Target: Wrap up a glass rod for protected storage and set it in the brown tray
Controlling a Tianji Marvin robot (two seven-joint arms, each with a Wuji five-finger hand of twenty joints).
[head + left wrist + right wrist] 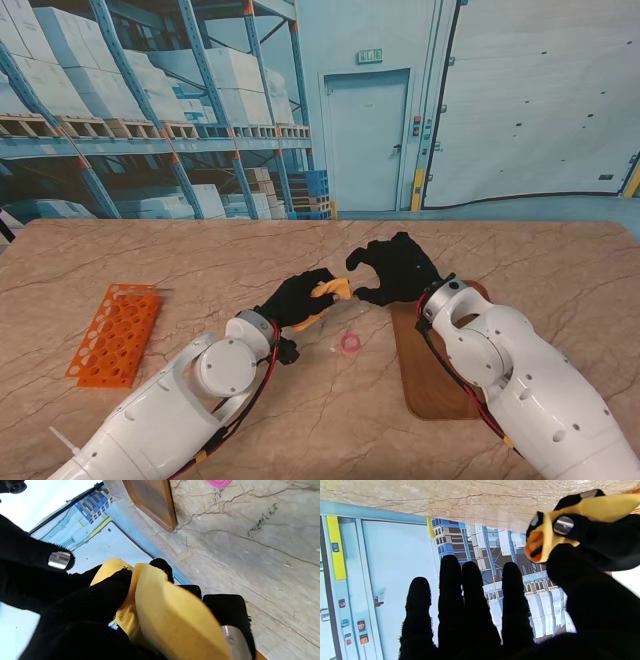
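Note:
My left hand (298, 298), in a black glove, is shut on a rolled yellow foam wrap (333, 290) held just above the table middle. Up close, the foam wrap (172, 615) bulges between the left fingers (95, 605). The glass rod itself cannot be made out; the roll's open end (536, 547) shows only an orange and dark inside. My right hand (398, 268) hovers just right of the roll, open, its fingers (470, 597) spread and holding nothing. The brown tray (428, 375) lies on the right, partly under my right forearm; its corner (152, 502) shows in the left wrist view.
A small pink ring (350, 343) lies on the marble between the arms, nearer to me than the roll, also seen as a pink ring (218, 482) by the left wrist. An orange tube rack (115, 333) sits at the far left.

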